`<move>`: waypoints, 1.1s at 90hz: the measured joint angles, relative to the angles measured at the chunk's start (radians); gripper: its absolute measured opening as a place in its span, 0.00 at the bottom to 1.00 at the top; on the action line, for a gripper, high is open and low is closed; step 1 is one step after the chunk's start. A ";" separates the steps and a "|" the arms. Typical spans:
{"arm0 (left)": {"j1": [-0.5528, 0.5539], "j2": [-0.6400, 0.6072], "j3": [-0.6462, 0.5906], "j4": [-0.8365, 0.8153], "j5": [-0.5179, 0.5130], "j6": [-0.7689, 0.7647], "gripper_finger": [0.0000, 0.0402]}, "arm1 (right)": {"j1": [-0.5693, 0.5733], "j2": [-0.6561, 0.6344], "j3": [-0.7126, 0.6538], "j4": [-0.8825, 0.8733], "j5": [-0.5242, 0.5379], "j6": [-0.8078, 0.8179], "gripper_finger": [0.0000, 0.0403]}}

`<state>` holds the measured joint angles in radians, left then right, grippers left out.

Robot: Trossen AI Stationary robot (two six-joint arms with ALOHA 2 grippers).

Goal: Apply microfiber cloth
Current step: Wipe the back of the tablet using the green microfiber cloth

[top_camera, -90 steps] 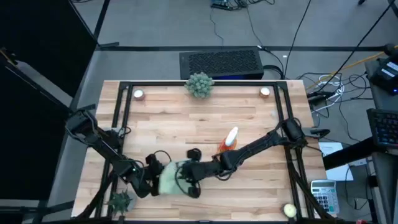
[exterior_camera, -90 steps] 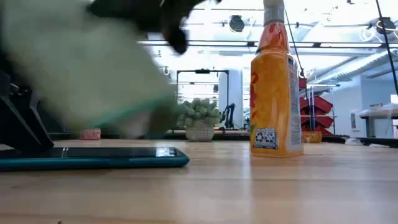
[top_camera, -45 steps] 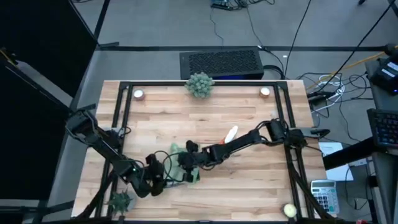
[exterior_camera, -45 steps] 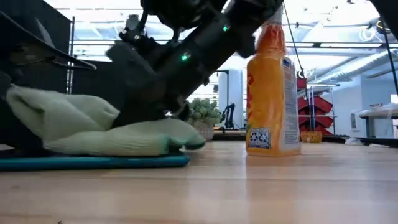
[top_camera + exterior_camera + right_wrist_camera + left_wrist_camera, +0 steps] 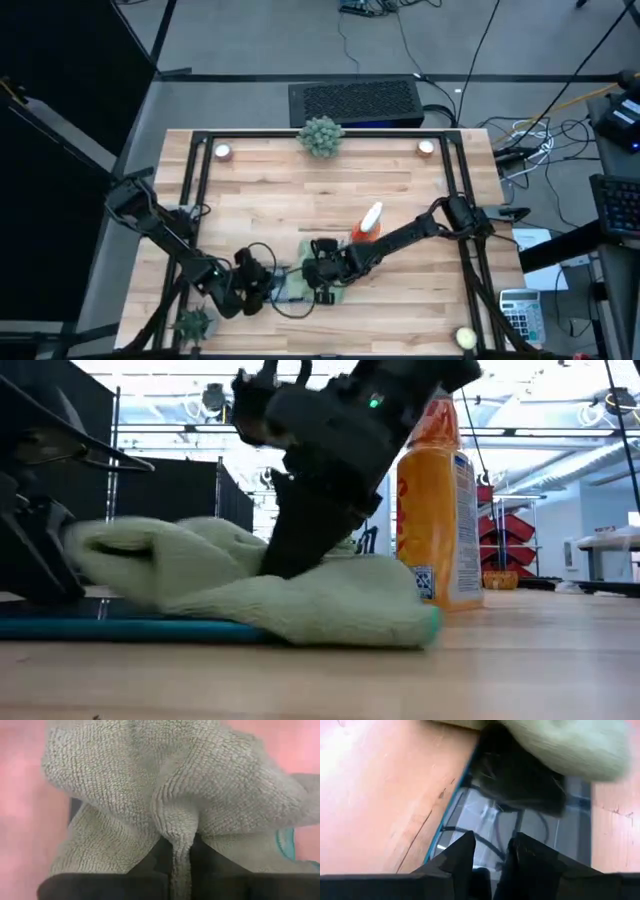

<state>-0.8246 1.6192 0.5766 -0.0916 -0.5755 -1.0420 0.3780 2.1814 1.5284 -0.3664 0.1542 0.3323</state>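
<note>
One cloth (image 5: 290, 595), pinched in the closed right gripper (image 5: 322, 283), has been dragged rightward within half a second and now lies beneath it, spilling off the tablet (image 5: 520, 832) that the nearly closed left gripper (image 5: 490, 851) steadies, so wiping is judged underway.

High view: overhead, facing straight down, far enough to take in the whole surface (image 5: 300, 200) and both arms.
Low view: at surface height, looking level across it into the room, very near the microfiber cloth (image 5: 300, 600) and orange bottle (image 5: 440, 510).
Left wrist view: close above the tablet (image 5: 530, 835), cloth at its far edge.
Right wrist view: pressed close, cloth filling it.
Shared: all four see the cloth.
</note>
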 joint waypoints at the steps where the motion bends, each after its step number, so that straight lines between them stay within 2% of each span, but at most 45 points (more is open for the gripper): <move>1: 0.000 0.000 0.000 0.001 0.000 0.000 0.33 | 0.005 0.000 0.000 0.007 -0.003 0.000 0.03; 25: 0.005 0.000 0.000 0.004 -0.001 -0.001 0.33 | 0.090 0.031 0.005 0.019 0.009 0.089 0.03; 44: 0.005 0.000 0.000 -0.001 -0.006 -0.019 0.33 | 0.148 0.030 0.005 -0.025 -0.086 0.098 0.03; 56: 0.006 -0.020 0.009 -0.017 0.000 -0.013 0.33 | 0.177 -0.020 0.002 -0.173 -0.149 0.154 0.03; 63: 0.008 -0.070 0.029 -0.071 0.061 0.033 0.33 | 0.180 -0.058 -0.004 -0.223 -0.154 0.178 0.03; 77: 0.006 -0.212 0.115 -0.187 0.109 0.092 0.33 | 0.178 -0.133 -0.001 -0.316 -0.059 0.221 0.03; 87: 0.003 -0.287 0.129 -0.297 0.131 0.102 0.33 | 0.176 -0.155 -0.001 -0.522 -0.032 0.301 0.03; 99: 0.004 -0.362 0.136 -0.356 0.129 0.105 0.33 | 0.194 -0.162 0.000 -0.808 -0.036 0.446 0.05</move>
<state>-0.8210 1.2576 0.7127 -0.4477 -0.4461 -0.9368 0.5723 2.0193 1.5280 -1.1740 0.1180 0.7782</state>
